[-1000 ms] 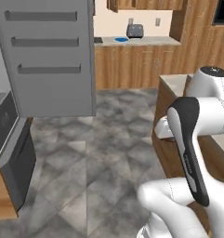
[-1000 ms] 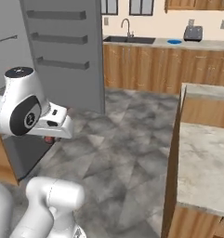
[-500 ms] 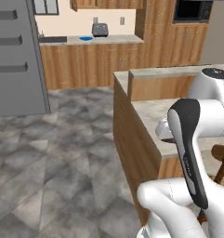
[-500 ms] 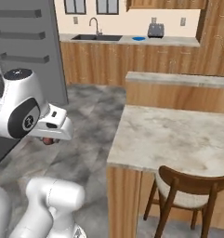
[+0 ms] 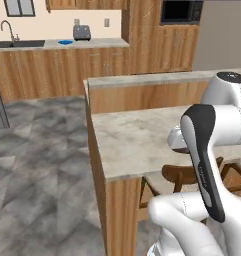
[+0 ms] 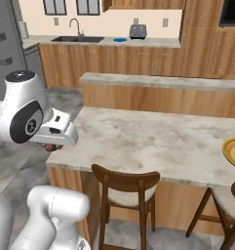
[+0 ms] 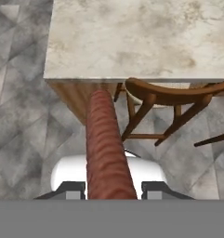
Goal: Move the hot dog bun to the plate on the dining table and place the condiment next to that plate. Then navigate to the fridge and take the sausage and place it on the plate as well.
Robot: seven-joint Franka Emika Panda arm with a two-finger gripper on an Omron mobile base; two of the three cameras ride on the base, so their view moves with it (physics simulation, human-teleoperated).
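Observation:
In the hand view my gripper (image 7: 111,188) is shut on the sausage (image 7: 106,148), a reddish-brown stick reaching up toward the dining table (image 7: 132,37). The right base view has the gripper (image 6: 53,145) at the table's left near corner, with a bit of the sausage (image 6: 50,147) under the white hand. The marbled dining table (image 6: 153,141) stretches right, and the yellow-rimmed plate (image 6: 233,151) is cut off by the right edge. That table (image 5: 137,135) also lies beyond my arm in the left base view. The hot dog bun and the condiment are out of view.
Wooden chairs (image 6: 124,183) (image 7: 178,93) stand tucked under the table's near side. A higher marbled ledge (image 6: 163,80) runs behind it. The back counter holds a toaster (image 6: 138,31) and a blue plate (image 6: 120,40). The grey fridge door (image 6: 1,53) is far left. Tiled floor (image 5: 37,165) lies left of the table.
The base has swung away from the fridge, so both base views now face the dining table and chairs. The sausage stays in the shut gripper.

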